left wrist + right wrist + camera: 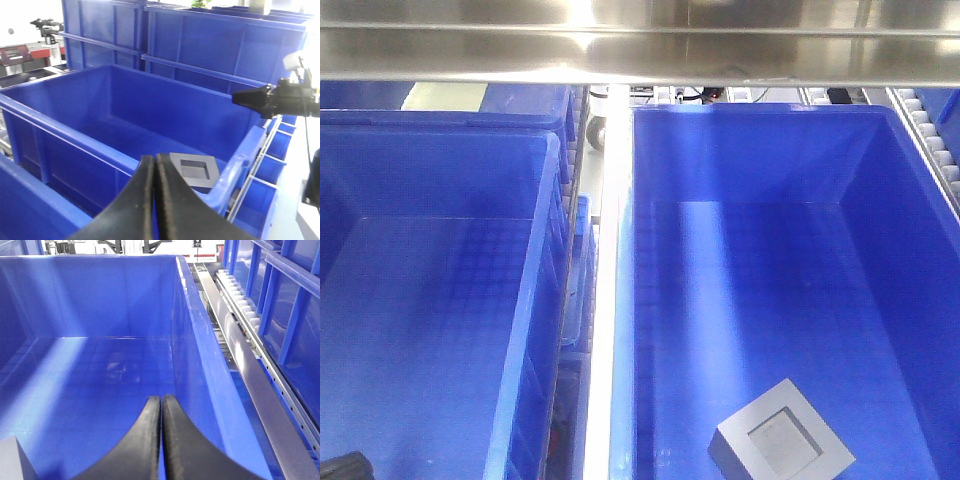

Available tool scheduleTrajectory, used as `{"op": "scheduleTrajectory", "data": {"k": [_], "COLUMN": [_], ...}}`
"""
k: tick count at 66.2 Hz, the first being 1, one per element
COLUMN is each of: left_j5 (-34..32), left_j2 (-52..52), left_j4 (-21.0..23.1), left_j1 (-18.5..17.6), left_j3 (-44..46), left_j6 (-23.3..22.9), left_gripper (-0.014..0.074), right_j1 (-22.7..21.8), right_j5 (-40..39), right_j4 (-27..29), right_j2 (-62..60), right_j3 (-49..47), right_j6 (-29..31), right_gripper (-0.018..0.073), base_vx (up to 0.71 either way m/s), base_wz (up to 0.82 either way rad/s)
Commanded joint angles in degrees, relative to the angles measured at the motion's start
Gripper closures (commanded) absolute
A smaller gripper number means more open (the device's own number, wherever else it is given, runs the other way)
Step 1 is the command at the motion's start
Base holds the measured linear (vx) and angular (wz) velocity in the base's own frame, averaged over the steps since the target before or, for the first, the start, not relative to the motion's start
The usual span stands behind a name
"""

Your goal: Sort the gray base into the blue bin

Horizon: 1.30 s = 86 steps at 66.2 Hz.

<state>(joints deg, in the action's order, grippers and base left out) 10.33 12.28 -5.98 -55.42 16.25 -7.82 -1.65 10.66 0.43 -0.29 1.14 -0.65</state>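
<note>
Nearest in the left wrist view: the left gripper [154, 200], black curved jaws pressed together, holding nothing, poised outside the near rim of the large bright-blue plastic bin [85, 150]. Just beyond the jaws, slightly right of them and lower, the small matte gray cube-like base [194, 171] lies on the bin floor by the near-right corner, its shallow square recess facing up.

Right wrist view: the right gripper [161, 440], jaws likewise pressed together and empty, hangs over the smooth floor of the same blue bin [195, 355]. The gray base [15, 462] shows only as a corner at the lower left edge, so it lies left of and behind these jaws.

Front view: the base [780, 440] sits rotated diamond-wise near the front of the right-hand bin [760, 130]; no long axis to speak of, roughly square.

Judgement: base already rests inside a blue bin. Which arm is nearer cannot be told with confidence. A second blue bin [535, 300] sits left, more stacked behind.
</note>
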Motion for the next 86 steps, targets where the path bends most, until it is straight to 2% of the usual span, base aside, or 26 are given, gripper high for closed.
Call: {"op": "scheduleTrajectory", "data": {"k": [1, 6, 31, 38, 48, 59, 72, 81, 86], "left_j5": [-4.1, -4.2, -3.8, -1.5, 2.3, 3.2, 3.0, 2.7, 2.4], "left_j2": [0.4, 0.4, 0.0, -1.8, -7.0, -12.3, -13.8, -13.8, -13.8], "left_j4": [5.2, 6.6, 6.6, 6.9, 7.1, 9.2, 9.5, 9.0, 8.9], "left_j1": [-0.2, -0.2, -0.2, 2.4, 12.3, 28.4, 45.0, 53.7, 56.9], "left_j3": [1.4, 1.4, 1.4, 1.4, 1.4, 1.4, 1.3, 1.3, 1.3], "left_j6": [5.2, 6.3, 6.3, 6.3, 6.3, 6.2, 6.2, 6.2, 6.2], "left_gripper": [0.0594, 0.0594, 0.0594, 0.0594, 0.0594, 0.0594, 0.0594, 0.0594, 0.0594], "right_j1": [-0.1, -0.1, -0.1, -0.1, -0.1, -0.1, -0.1, -0.1, -0.1], "right_j5": [-2.1, -2.1, -2.1, -2.1, -2.1, -2.1, -2.1, -2.1, -2.1], "right_j4": [-0.4, -0.4, -0.4, -0.4, -0.4, -0.4, -0.4, -0.4, -0.4], "right_j2": [1.0, 1.0, 1.0, 1.0, 1.0, 1.0, 1.0, 1.0, 1.0], "right_j3": [0.6, 0.6, 0.6, 0.6, 0.6, 0.6, 0.6, 0.6, 0.6], "right_j6": [0.6, 0.6, 0.6, 0.6, 0.6, 0.6, 0.6, 0.6, 0.6], "right_gripper": [0.0564, 0.0564, 0.0564, 0.0564, 0.0564, 0.0564, 0.0564, 0.0564, 0.0564], "base_vx": [0.0, 0.0, 0.0, 0.0, 0.0, 0.0, 0.0, 0.0, 0.0], "base_wz": [0.0, 0.0, 0.0, 0.0, 0.0, 0.0, 0.0, 0.0, 0.0]}}
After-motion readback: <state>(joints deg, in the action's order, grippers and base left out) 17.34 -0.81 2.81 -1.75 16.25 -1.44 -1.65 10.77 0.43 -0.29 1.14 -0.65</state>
